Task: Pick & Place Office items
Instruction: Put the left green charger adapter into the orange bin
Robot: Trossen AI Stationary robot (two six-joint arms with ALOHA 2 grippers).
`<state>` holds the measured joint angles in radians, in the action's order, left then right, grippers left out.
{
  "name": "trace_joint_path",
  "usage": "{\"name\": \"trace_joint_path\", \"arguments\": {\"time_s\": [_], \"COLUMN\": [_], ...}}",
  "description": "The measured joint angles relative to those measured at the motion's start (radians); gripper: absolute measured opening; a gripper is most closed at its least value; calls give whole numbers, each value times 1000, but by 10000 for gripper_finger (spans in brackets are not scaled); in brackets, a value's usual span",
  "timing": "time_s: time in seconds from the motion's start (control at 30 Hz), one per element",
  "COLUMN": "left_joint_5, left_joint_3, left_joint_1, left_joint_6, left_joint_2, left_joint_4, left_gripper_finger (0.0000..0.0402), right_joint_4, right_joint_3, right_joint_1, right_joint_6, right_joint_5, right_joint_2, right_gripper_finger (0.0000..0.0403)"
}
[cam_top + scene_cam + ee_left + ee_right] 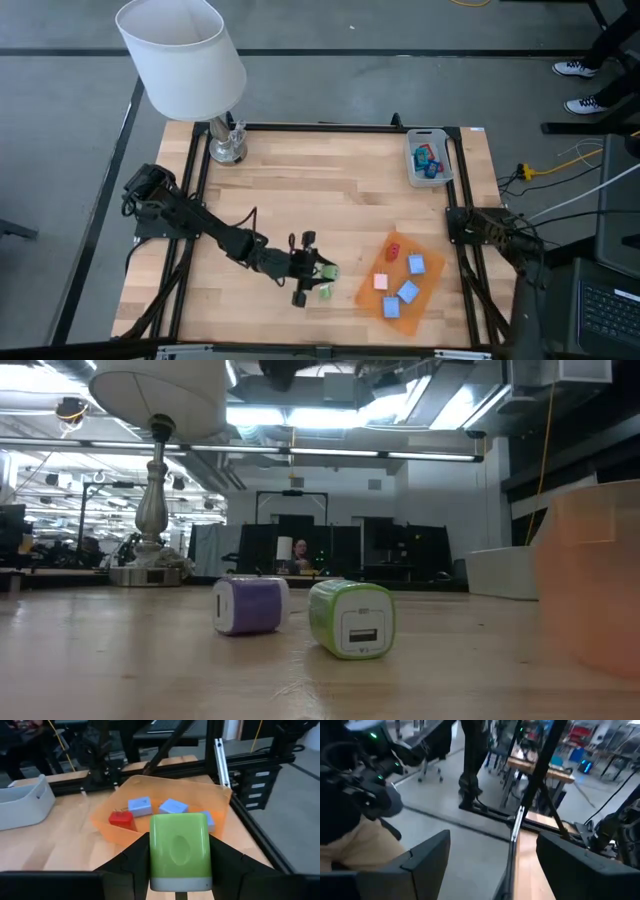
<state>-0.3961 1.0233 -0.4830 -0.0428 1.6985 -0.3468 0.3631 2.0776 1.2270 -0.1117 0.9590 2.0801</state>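
Note:
My left gripper (318,271) is near the table's near edge, just left of the orange tray (400,281), and is shut on a green cube with a white end (180,851). A second green piece (325,293) lies on the wood beside it. In the low view a green-and-white cube (352,618) and a purple-and-white cube (250,605) rest on the table. The orange tray holds a red piece (392,252), a pink square (381,282) and blue squares (408,292). My right gripper (492,865) is open at the table's right edge, touching nothing. My left gripper pinches the green cube by its two opposite side faces (156,855), one dark finger (131,860) on each side. The white end points back toward the wrist and the green end toward the orange tray. The low view shows no finger at table height.
A grey tray (447,160) at the far right corner holds teal, red and blue pieces (428,160). A white-shaded lamp (182,55) stands at the far left corner. Black frame rails (195,190) run along the table's sides. Bare wood lies between the lamp and the trays.

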Motion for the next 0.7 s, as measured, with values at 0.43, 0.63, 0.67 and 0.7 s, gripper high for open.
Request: {"name": "trace_joint_path", "arguments": {"time_s": [0.43,0.63,0.67,0.7], "left_joint_5": [83,169,181,182], "left_joint_3": [0,1,1,1], "left_joint_1": [15,24,29,32], "left_joint_6": [51,83,83,86], "left_joint_2": [0,20,28,36], "left_joint_4": [-98,-100,-105,-98], "left_gripper_finger": [147,147,147,147], "right_joint_4": [-661,-1014,-1085,-1153], "right_joint_3": [-458,-833,-889,-946], "right_joint_1": [-84,-158,-152,-142], "right_joint_6": [242,245,263,280], "right_joint_5": [-528,-618,-641,-645], "right_joint_2": [-168,-304,-329,-352], "right_gripper_finger": [290,291,291,291]}}
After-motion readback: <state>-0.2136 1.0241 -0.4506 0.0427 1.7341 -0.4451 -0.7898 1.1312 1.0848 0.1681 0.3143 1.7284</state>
